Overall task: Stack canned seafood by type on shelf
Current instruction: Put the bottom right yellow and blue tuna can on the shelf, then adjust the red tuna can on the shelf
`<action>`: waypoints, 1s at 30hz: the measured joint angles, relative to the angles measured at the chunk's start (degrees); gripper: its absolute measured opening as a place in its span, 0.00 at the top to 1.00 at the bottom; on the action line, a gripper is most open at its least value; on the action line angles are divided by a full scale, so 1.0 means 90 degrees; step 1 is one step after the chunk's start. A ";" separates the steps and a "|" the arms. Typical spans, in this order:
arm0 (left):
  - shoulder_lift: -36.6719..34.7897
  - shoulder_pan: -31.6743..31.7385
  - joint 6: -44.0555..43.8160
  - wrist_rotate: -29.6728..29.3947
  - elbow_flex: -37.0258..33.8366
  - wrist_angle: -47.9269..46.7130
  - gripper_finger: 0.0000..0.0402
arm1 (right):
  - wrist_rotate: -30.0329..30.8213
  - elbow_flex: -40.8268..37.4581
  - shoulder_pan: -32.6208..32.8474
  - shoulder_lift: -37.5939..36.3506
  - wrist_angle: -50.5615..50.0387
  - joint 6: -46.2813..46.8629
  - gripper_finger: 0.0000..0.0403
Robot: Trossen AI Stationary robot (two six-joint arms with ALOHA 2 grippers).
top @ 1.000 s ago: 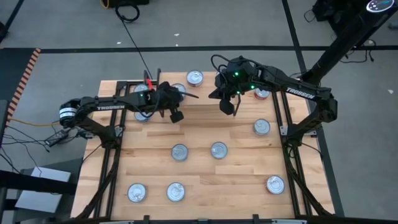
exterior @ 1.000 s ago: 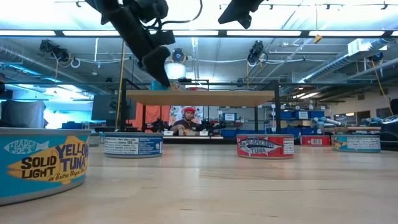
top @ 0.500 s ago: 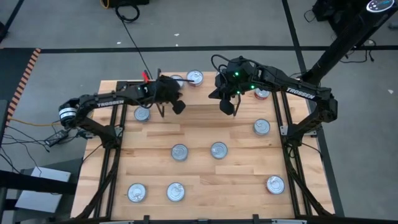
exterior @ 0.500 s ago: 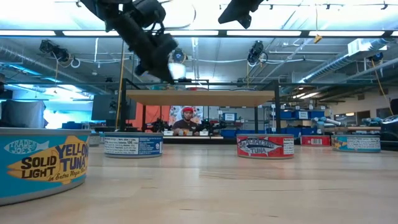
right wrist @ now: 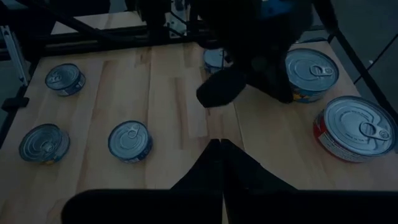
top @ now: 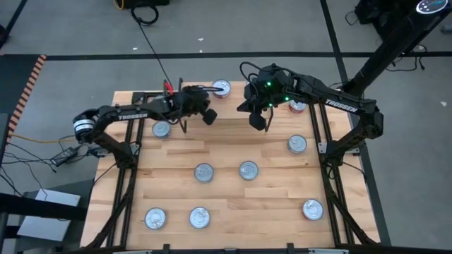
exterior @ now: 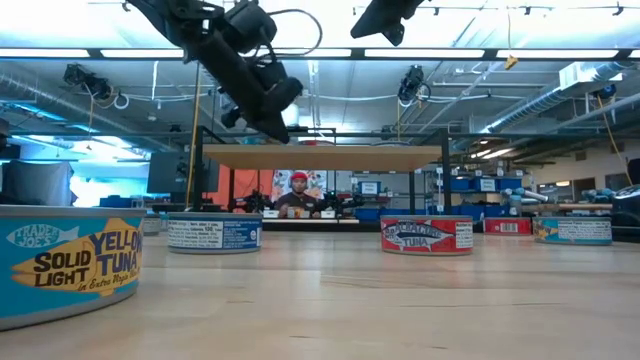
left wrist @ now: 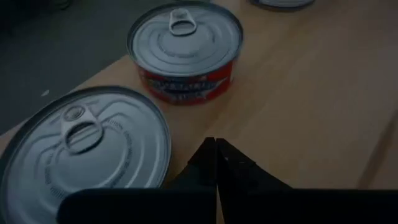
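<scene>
Several round tins of canned seafood with silver tops stand spread over the tabletop (top: 233, 197). At the far edge a red-labelled tin (left wrist: 185, 50) and a second tin (left wrist: 81, 149) stand side by side on the wood. My left gripper (left wrist: 216, 146) is shut and empty. It slants down above them and hangs just over the shelf (exterior: 320, 157), near its left end. My right gripper (top: 258, 123) hangs shut and empty to the right of it, high above the shelf.
Single tins stand apart: one blue-labelled (top: 162, 129) at the left, two mid-table (top: 204, 171) (top: 248, 169), others at the right (top: 297, 144) and along the near edge (top: 200, 217). Beyond the table a person (exterior: 298, 190) sits in the room.
My left gripper has swung toward the table's far edge and a little to the right, rolling about its own axis and staying shut. The tin at the left, which it partly covered, now shows in full. No tin has moved.
</scene>
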 joint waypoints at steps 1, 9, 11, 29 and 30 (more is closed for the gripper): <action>0.0033 -0.0002 -0.0021 -0.0086 0.0000 -0.0032 1.00 | 0.0001 0.0000 0.0000 0.0000 -0.0001 0.0001 0.99; 0.0057 0.0027 -0.0288 -0.0903 0.0000 -0.0246 1.00 | 0.0016 0.0000 -0.0002 0.0000 -0.0002 0.0025 0.99; 0.0057 0.0082 -0.0316 -0.0933 0.0000 -0.0342 1.00 | 0.0025 0.0000 -0.0004 0.0000 -0.0004 0.0021 0.99; 0.0011 0.0449 0.0032 -0.0193 0.0721 -0.0687 1.00 | 0.0212 0.0000 -0.0062 0.0000 -0.0002 -0.0001 0.99; 0.0011 0.0449 0.0106 0.0076 0.0797 -0.0663 1.00 | 0.0303 0.0001 -0.0061 0.0015 -0.0001 -0.0002 0.99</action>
